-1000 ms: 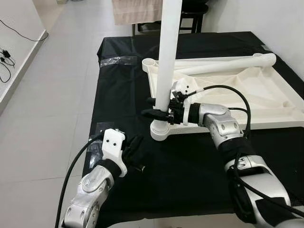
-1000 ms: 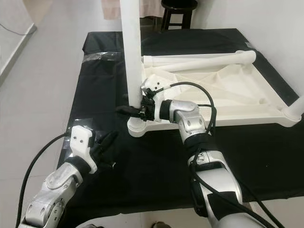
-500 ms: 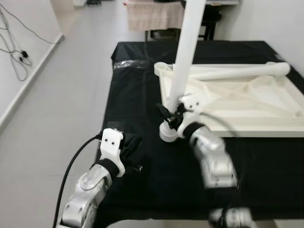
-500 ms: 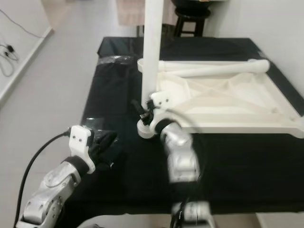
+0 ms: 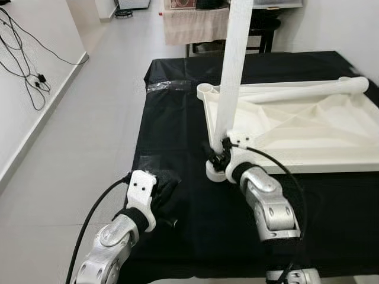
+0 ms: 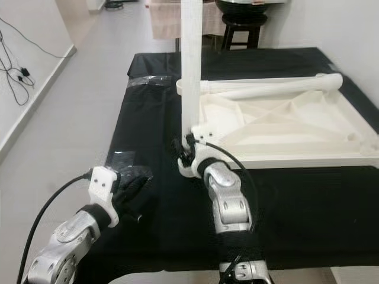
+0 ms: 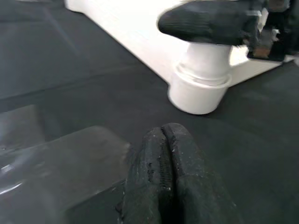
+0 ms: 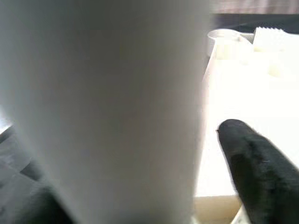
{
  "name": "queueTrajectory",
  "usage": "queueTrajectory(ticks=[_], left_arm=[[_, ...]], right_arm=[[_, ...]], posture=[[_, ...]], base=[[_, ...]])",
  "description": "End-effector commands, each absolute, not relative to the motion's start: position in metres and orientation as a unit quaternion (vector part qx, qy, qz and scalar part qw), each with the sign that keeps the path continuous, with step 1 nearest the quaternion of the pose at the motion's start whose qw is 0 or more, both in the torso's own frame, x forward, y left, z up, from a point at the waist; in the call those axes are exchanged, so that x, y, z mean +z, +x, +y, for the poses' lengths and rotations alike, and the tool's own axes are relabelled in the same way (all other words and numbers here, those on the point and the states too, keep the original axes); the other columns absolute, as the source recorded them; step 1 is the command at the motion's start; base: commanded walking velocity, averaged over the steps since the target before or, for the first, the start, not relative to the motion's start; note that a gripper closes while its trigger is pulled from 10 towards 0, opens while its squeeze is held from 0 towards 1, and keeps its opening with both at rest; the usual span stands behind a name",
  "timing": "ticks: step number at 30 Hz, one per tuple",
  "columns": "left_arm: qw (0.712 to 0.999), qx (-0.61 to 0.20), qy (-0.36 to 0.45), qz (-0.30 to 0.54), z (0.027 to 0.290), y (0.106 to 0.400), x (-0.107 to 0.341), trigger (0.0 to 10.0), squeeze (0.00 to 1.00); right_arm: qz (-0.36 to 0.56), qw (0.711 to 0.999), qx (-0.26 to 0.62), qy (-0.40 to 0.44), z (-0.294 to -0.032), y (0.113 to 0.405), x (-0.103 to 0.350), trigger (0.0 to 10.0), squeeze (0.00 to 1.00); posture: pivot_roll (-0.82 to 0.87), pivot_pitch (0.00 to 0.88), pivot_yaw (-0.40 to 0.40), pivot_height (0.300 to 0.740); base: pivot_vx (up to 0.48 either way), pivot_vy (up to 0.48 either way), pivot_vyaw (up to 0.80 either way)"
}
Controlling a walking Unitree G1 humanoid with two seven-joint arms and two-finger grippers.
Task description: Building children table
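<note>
Leverage explains the low grip: your right end effector (image 5: 220, 155) is clenched around the white leg (image 5: 232, 71) just above its socket (image 5: 216, 171), so the long tube stands near upright and turns where it enters the corner. The leg rises straight up from that end effector. The upturned children's table (image 5: 308, 133) lies underside up, spreading away behind the end effector, because the sockets face upward that way. A second leg (image 5: 296, 90) lies along the panel's far edge, well apart from your grip. The black tabletop (image 5: 195, 112) carries it all. Your left end effector (image 7: 161, 172) is held shut just above the cloth beside a taped patch (image 5: 149, 163), near the socket, holding nothing.
</note>
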State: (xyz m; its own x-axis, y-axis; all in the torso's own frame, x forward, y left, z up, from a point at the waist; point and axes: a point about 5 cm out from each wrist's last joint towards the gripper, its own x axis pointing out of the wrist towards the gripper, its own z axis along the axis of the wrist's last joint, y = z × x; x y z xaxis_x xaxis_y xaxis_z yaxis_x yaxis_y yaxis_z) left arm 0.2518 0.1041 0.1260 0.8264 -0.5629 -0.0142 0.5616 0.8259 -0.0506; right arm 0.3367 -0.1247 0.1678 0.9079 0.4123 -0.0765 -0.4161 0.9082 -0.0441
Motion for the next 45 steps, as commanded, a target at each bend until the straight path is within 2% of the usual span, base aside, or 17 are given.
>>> queueTrajectory(ticks=[1,2,3,7,11,12,13,14,27,31,33,34,35,36,38,44,45], left_arm=[[0.953,-0.301,-0.008,0.023,0.105,0.251,0.123,10.0,0.0],[0.952,-0.304,-0.005,0.023,0.104,0.251,0.123,10.0,0.0],[0.952,-0.305,-0.003,0.022,0.104,0.251,0.124,10.0,0.0],[0.954,-0.3,0.003,0.017,0.105,0.252,0.125,10.0,0.0],[0.953,-0.304,0.01,0.017,0.104,0.251,0.125,10.0,0.0],[0.952,-0.307,0.016,0.016,0.104,0.251,0.125,10.0,0.0],[0.951,-0.308,0.022,0.014,0.103,0.25,0.125,10.0,0.0],[0.951,-0.308,0.028,0.01,0.103,0.251,0.126,10.0,0.0],[0.951,-0.307,0.025,0.009,0.102,0.252,0.127,10.0,0.0],[0.952,-0.306,0.024,0.007,0.104,0.252,0.128,10.0,0.0],[0.952,-0.304,0.024,0.005,0.105,0.252,0.129,10.0,0.0],[0.952,-0.304,0.024,0.005,0.105,0.252,0.129,10.0,0.0],[0.953,-0.303,0.023,0.004,0.106,0.252,0.129,10.0,0.0],[0.953,-0.302,0.023,0.004,0.106,0.253,0.13,10.0,0.0],[0.953,-0.302,0.023,0.004,0.107,0.254,0.13,10.0,0.0],[0.952,-0.305,0.017,0.009,0.106,0.256,0.128,10.0,0.0],[0.953,-0.301,0.018,0.007,0.106,0.257,0.128,10.0,0.0]], right_arm=[[0.018,0.97,0.243,-0.021,-0.121,0.339,0.174,10.0,0.7],[0.02,0.964,0.264,-0.019,-0.122,0.341,0.175,10.0,0.7],[0.02,0.955,0.295,-0.018,-0.122,0.342,0.176,10.0,0.0],[0.012,0.899,0.428,-0.089,-0.121,0.347,0.179,10.0,0.0],[0.027,0.881,0.462,-0.096,-0.122,0.353,0.179,10.0,0.0],[0.031,0.882,0.462,-0.085,-0.124,0.358,0.181,7.9,0.0],[0.032,0.884,0.461,-0.073,-0.125,0.363,0.184,3.4,0.0],[0.03,0.887,0.456,-0.059,-0.126,0.369,0.188,0.0,0.0],[0.013,0.887,0.46,-0.046,-0.137,0.37,0.189,0.0,0.0],[0.019,0.916,0.397,-0.055,-0.142,0.367,0.178,0.0,0.0],[0.038,0.967,0.245,-0.056,-0.146,0.365,0.165,0.0,0.0],[0.038,0.967,0.245,-0.056,-0.146,0.365,0.165,0.0,0.0],[0.062,0.987,0.141,-0.041,-0.143,0.352,0.15,0.0,0.0],[0.077,0.99,0.109,-0.039,-0.127,0.332,0.136,0.0,0.0],[0.073,0.987,0.131,-0.051,-0.106,0.316,0.131,0.0,0.0],[0.075,0.984,0.158,-0.036,-0.107,0.335,0.136,0.0,0.0],[0.076,0.984,0.158,-0.019,-0.105,0.339,0.137,10.0,0.0]], posture=[[0.03,0.136,0.037,0.74],[0.04,0.136,0.038,0.74],[0.04,0.136,0.04,0.74],[0.05,0.129,0.04,0.74],[0.06,0.124,0.028,0.74],[0.06,0.123,0.025,0.74],[0.06,0.122,0.019,0.74],[0.05,0.122,0.017,0.74],[0.03,0.126,0.016,0.74],[0.01,0.136,0.015,0.74],[0.01,0.142,0.014,0.74],[0.01,0.142,0.014,0.74],[0.0,0.149,0.023,0.74],[0.01,0.149,0.026,0.74],[-0.01,0.136,0.035,0.74],[0.01,0.125,0.013,0.74],[0.01,0.122,0.017,0.74]], base=[[0.0,0.0,0.0],[0.0,0.0,0.0],[0.0,0.0,0.0],[0.0,0.0,0.0],[0.0,0.0,0.0],[0.0,0.0,0.0],[0.0,0.0,0.0],[0.0,0.0,0.0],[0.0,0.0,0.0],[0.0,0.0,0.0],[0.0,0.0,0.0],[0.0,0.0,0.0],[0.0,0.0,0.0],[0.0,0.0,0.0],[0.0,0.0,0.0],[0.0,0.0,0.0],[0.0,0.0,0.0]])
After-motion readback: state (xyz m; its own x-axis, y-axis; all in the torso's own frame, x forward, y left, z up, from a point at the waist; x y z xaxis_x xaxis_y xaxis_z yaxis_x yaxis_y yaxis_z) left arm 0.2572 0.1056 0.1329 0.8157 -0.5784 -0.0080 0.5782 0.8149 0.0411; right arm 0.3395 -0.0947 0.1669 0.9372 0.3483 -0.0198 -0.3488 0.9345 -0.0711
